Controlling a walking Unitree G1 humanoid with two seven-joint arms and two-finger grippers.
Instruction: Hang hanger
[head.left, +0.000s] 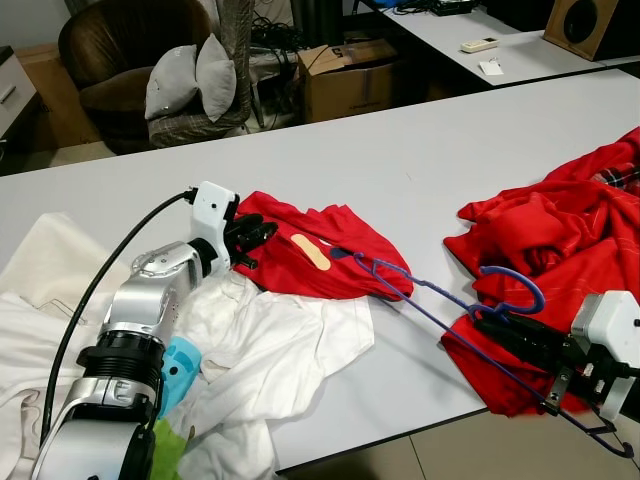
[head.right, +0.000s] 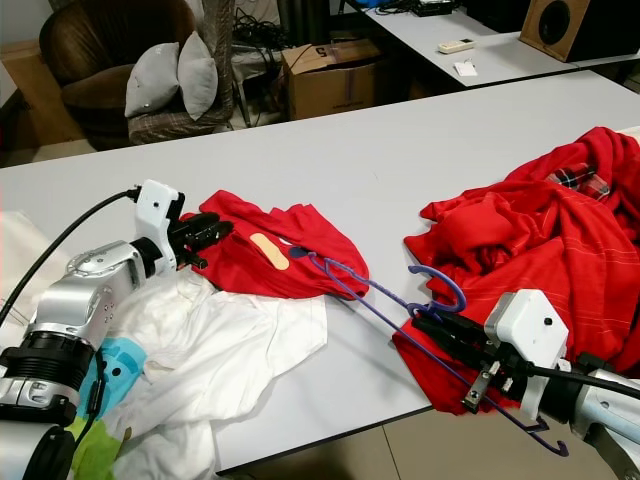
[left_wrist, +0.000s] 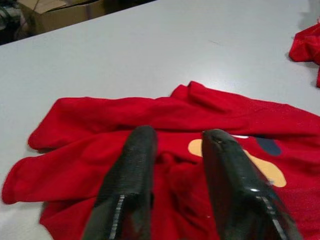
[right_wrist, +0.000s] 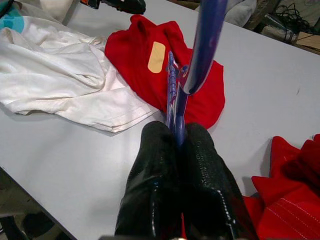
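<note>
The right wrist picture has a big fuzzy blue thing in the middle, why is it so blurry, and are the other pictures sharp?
Right wrist view: the blue hanger sits too near the lens, so it blurs, as does the right tool shut on it. Left wrist view: the left tool's fingers look soft, the red shirt clearer. Both eye views are sharp and evenly lit.

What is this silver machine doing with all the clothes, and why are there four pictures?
It is a robot with two silver arms. Two pictures come from cameras in its head, looking down at a white table. The other two come from a camera on each wrist. Each arm ends in a tool with two black fingers. The right tool is shut on a purple hanger, whose far end hangs above a red shirt. The left tool is open over that shirt. White clothes and a red pile lie there too.
</note>
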